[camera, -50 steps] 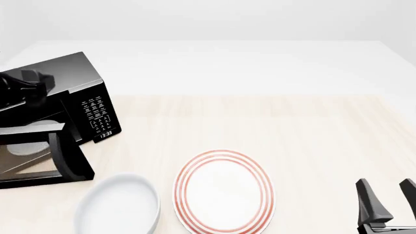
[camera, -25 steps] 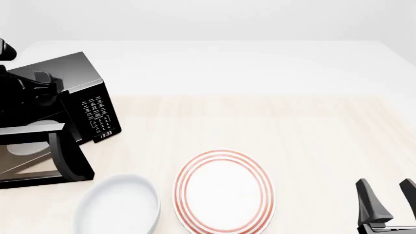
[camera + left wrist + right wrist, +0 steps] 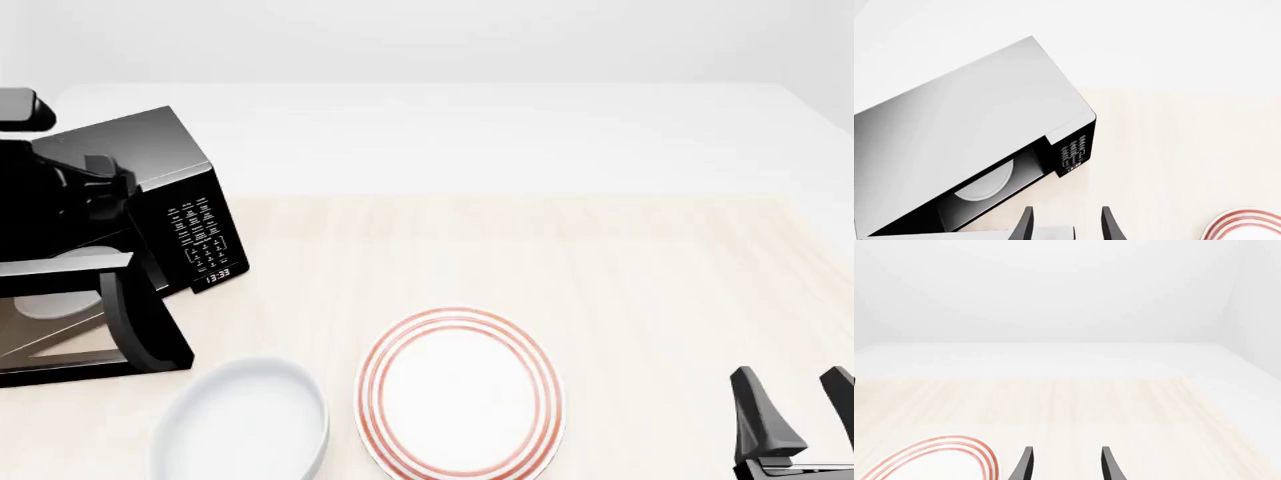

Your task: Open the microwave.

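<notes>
Clearly the large glossy black boxy microwave [image 3: 147, 200] at the counter's [image 3: 601, 270] far left is heavy and rigid; its door [image 3: 80, 320] hangs swung open, and I'd grip its slick edge. My left hand [image 3: 1066, 225] is released, right hand [image 3: 797, 410] too. One microwave, one red-ringed plate [image 3: 461, 395], one white bowl [image 3: 247, 420].
</notes>
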Controlling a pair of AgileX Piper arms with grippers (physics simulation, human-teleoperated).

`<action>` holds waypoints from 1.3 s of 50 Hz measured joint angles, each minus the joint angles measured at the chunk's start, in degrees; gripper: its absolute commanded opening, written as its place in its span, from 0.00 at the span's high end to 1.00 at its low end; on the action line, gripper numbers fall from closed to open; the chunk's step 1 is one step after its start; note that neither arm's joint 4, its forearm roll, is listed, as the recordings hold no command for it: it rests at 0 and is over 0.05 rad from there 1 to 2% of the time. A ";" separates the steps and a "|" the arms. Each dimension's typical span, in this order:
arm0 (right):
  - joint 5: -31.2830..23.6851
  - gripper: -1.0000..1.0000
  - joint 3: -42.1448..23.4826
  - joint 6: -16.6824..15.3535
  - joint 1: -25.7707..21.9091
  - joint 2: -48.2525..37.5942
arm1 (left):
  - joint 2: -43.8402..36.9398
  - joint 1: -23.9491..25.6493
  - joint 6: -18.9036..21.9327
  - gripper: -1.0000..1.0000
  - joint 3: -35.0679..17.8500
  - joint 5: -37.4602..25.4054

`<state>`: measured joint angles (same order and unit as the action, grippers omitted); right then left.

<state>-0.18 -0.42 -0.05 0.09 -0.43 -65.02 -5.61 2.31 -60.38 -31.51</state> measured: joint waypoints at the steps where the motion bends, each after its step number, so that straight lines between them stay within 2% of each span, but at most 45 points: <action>1: 0.00 0.00 0.00 0.00 0.00 0.00 | -0.18 -0.14 0.04 0.00 0.01 0.06; 65: 0.00 0.00 0.00 0.00 0.00 0.00 | -7.78 -8.50 -0.85 0.00 5.30 7.88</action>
<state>-0.18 -0.42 -0.06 0.09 -0.44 -72.80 -14.11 1.46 -55.07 -23.63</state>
